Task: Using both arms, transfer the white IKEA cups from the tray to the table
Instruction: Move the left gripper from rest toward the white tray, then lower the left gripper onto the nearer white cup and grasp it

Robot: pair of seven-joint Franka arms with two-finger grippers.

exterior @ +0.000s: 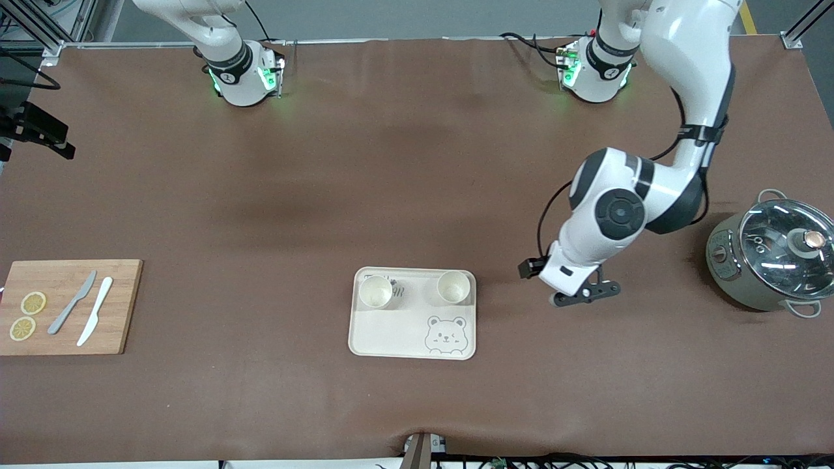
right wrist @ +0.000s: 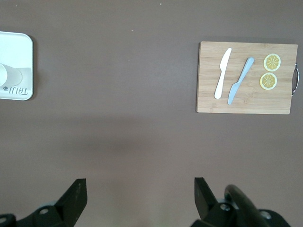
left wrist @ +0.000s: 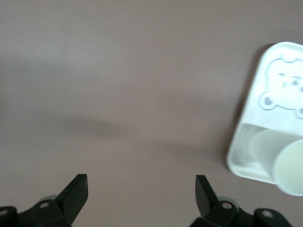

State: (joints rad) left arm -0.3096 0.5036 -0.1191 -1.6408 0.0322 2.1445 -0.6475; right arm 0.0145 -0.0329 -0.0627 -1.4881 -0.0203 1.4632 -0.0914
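Two small off-white cups (exterior: pixel 376 291) (exterior: pixel 453 287) are standing on the cream bear tray (exterior: pixel 391 332) — left gripper (exterior: pixel 586 293) and right gripper (right wrist: pixel 137 194) are both hanging open, holding nothing.

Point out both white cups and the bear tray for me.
Cup toward the right arm's end (exterior: pixel 376 291), front view, on its cream inside.
Cup toward the left arm's end (exterior: pixel 453 287), front view, on its cream inside.
Bear tray (exterior: pixel 397 339), front view, on its bare floor beside the bear drawing.

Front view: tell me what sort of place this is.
Probably a robot lab bench dressed as a kitchen: two arm bases bolted along a brown-covered table, with a cutting board, a lidded pot and a bear tray holding two white cups.
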